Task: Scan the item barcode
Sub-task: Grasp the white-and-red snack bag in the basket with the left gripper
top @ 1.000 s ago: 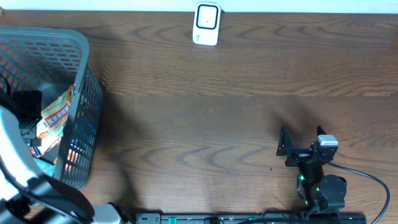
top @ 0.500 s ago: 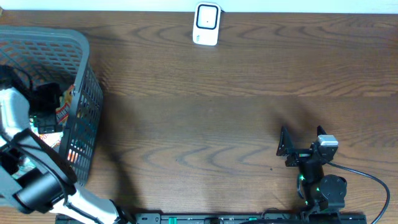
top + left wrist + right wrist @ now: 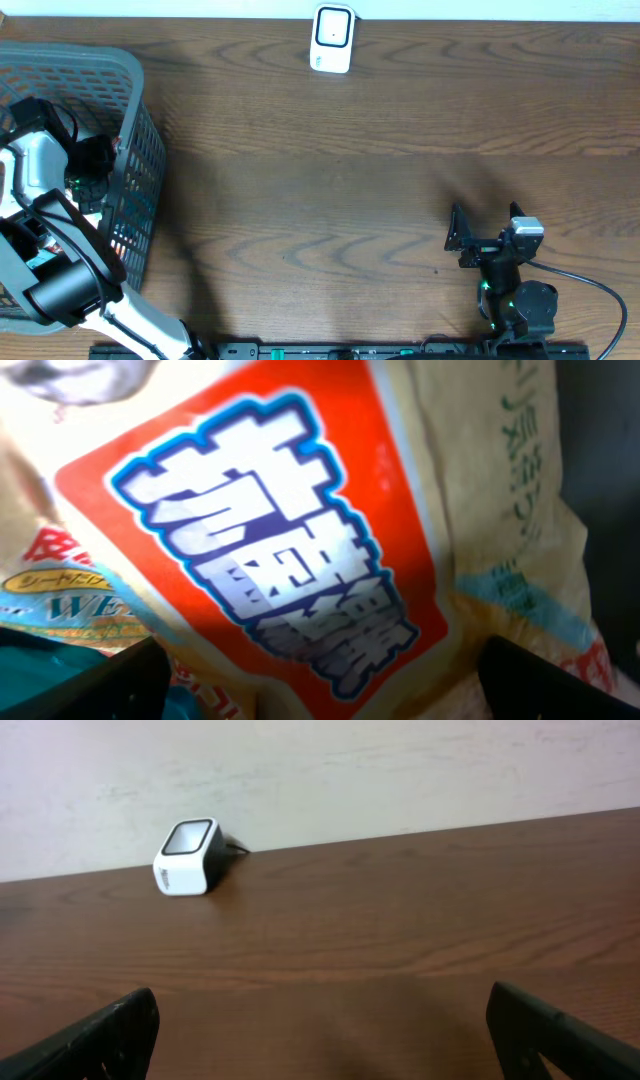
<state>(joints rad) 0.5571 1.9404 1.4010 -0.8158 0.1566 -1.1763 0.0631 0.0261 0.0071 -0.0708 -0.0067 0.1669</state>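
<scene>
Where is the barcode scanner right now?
Overhead, the white scanner stands at the far edge of the table, near the middle, well right of the grey basket.

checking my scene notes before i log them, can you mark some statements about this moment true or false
1. The left gripper is down inside the basket, jaws open over a snack packet. True.
2. The scanner lies in the basket. False: it stands on the table, at the far edge by the wall.
3. The right gripper is holding a packet. False: it is open and empty, above bare table.
4. The snack packet has an orange-red panel with blue and white characters. True.
5. The right wrist camera cannot see the scanner. False: the scanner shows at the left of that view.
</scene>
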